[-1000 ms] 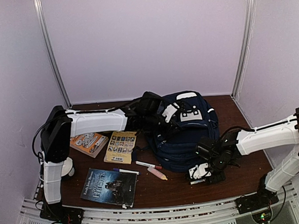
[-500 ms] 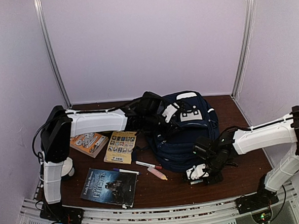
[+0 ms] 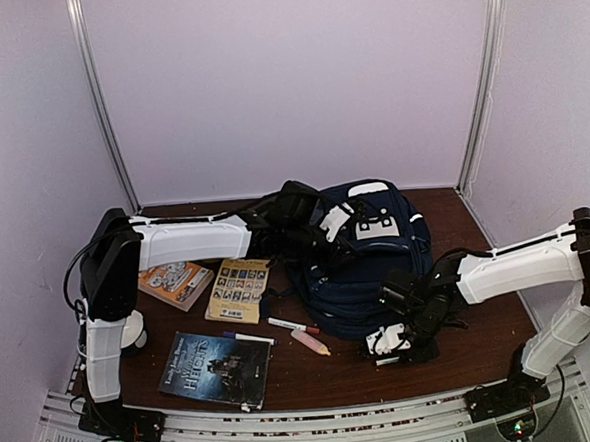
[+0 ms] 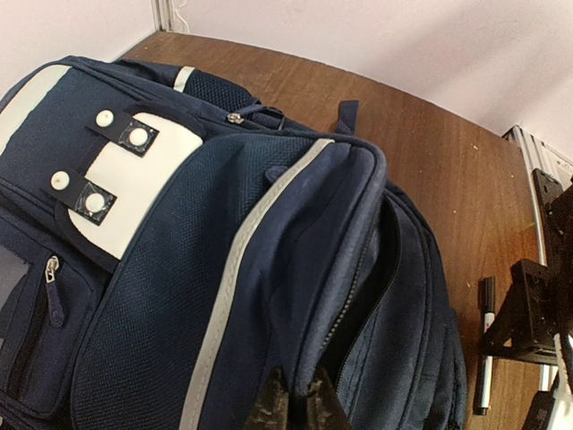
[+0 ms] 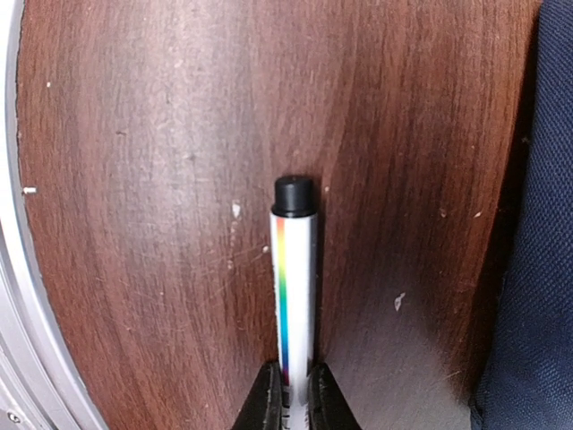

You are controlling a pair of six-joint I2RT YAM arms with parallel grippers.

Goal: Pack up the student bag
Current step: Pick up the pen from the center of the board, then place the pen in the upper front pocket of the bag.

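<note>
The right gripper [image 5: 291, 396] is clenching on a marker [image 5: 294, 287], its two fingertips pressing against either side of the white, rainbow-striped barrel. The marker is lying flat on the table [image 5: 134, 224], with its black cap pointing away from the wrist. The student bag [image 5: 530, 224] is showing at the right edge of that wrist view, near the marker but apart from it.

The left gripper [image 4: 293, 408] is pinching the bag, its jaws almost together on the fabric edge beside a gaping zip opening on the bag's flank.

Seen from above, the bag is lying flat on the middle-right of the table, front face up, with the studded white patch showing. Its long axis is running from the far wall toward the near edge, and its white-trimmed end is pointing at the far wall. The left arm is stretching across from the left to reach the bag's left side, while the right arm is reaching down just off the bag's near right corner.

Left of the bag, a yellow book [image 3: 239, 290], an orange book [image 3: 176, 283] and a dark book [image 3: 216, 371] are lying flat.
</note>
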